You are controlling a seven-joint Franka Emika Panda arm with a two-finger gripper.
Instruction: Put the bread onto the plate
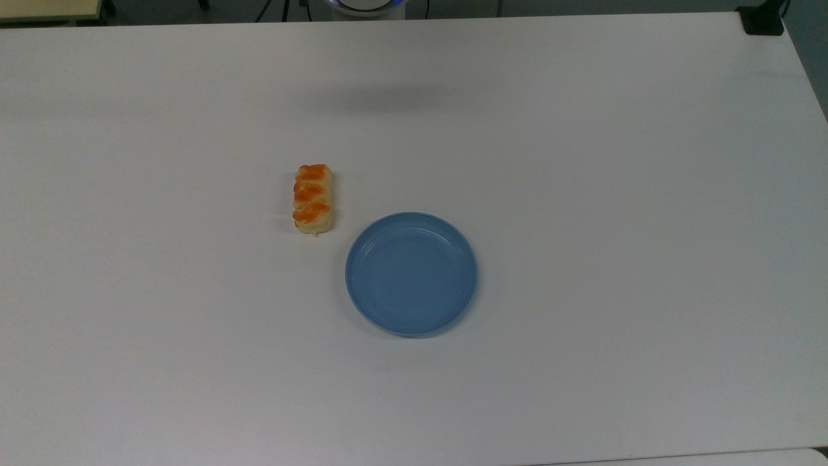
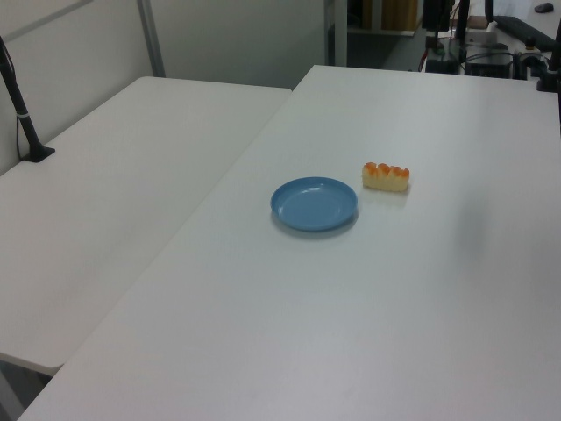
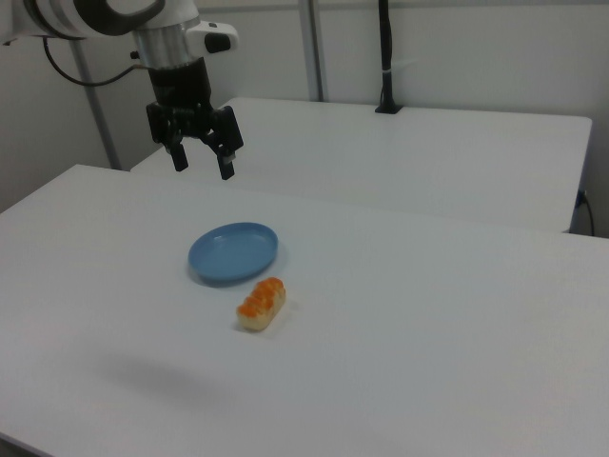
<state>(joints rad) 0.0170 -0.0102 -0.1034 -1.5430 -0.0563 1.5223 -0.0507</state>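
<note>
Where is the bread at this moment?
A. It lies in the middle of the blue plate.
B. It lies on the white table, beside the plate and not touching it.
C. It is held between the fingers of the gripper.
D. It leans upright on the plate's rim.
B: the bread lies flat on the table, apart from the empty plate, while the open gripper hangs high above.

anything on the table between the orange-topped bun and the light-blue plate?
Nothing. In the top view the pale-yellow bun with orange bumps and the round light-blue plastic plate sit apart, with bare white table in the narrow gap. The right view shows the same gap.
</note>
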